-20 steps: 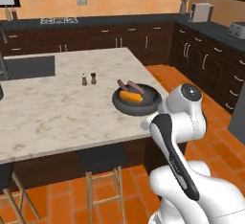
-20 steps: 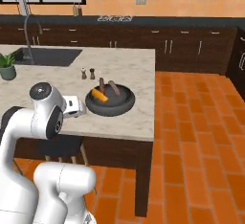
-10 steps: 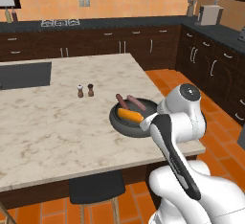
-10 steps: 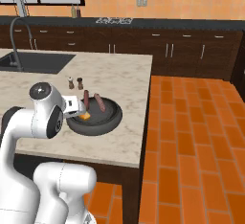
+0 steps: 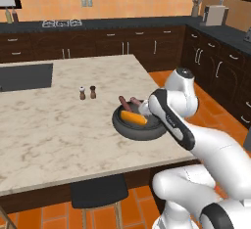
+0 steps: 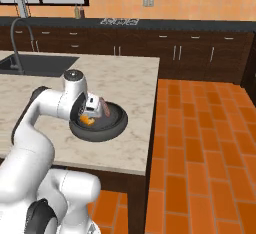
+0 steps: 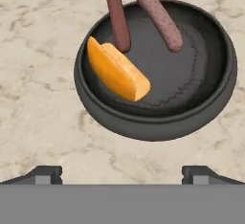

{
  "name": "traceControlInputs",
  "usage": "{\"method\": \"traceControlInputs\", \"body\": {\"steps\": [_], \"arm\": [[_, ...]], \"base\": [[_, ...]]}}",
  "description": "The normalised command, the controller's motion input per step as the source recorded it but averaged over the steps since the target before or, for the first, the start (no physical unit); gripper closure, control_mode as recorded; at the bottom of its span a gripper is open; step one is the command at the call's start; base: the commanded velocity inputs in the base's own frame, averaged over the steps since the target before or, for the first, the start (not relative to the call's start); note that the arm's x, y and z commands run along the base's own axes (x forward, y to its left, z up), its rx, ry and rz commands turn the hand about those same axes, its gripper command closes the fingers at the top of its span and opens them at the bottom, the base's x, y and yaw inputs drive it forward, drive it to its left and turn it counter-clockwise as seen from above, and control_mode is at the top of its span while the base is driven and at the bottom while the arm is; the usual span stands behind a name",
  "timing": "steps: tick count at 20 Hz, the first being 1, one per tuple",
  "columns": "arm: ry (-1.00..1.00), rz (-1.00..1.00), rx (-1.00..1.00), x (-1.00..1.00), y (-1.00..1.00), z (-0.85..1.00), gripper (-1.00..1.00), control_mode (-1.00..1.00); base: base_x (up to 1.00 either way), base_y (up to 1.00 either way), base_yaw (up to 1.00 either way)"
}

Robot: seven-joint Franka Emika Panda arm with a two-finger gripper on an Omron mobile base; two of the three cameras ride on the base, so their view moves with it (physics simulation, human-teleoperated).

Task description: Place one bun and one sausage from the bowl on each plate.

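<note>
A: Gripper (image 7: 122, 173) state? Position relative to the bowl (image 7: 210, 103)?

B: Jaws spread wide, nothing between them. In the hand view the tips sit at the bottom edge, and the bowl lies straight ahead of them on the marble counter (image 7: 38, 89), near its edge by the right base view.

A: Contents?

B: One bun (image 7: 116, 70), orange, wedge-shaped, on the left half of the bowl. Two sausages: a dark one (image 7: 117, 16) just beside the bun, its far end poking over the rim, and a paler one (image 7: 160, 19) toward the right, well apart from the bun.

A: Axis of the bun?

B: Diagonal, from upper left to lower right in the hand view. The jaws open left-right, so I judge a wrist turn would be needed to close across its short side.

A: Plates?

B: None noted. Two shakers (image 5: 87, 92) stand beyond the bowl.
</note>
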Motion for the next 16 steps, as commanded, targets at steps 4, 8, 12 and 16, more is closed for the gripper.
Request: {"method": "traceControlInputs", "body": {"steps": [4,8,12,16], "arm": [[0.25,-0.24,0.12,0.63,0.0,-0.39,-1.0,-1.0],[0.1,-0.39,0.05,0.3,0.11,-0.84,-1.0,-1.0],[0.05,-0.22,0.08,0.11,0.13,-0.69,-1.0,-1.0],[0.0,0.04,0.01,0.07,-0.01,-0.02,-1.0,-1.0]], "base": [[0.0,0.0,0.0],[0.0,0.0,0.0],[0.0,0.0,0.0],[0.0,0.0,0.0]]}}
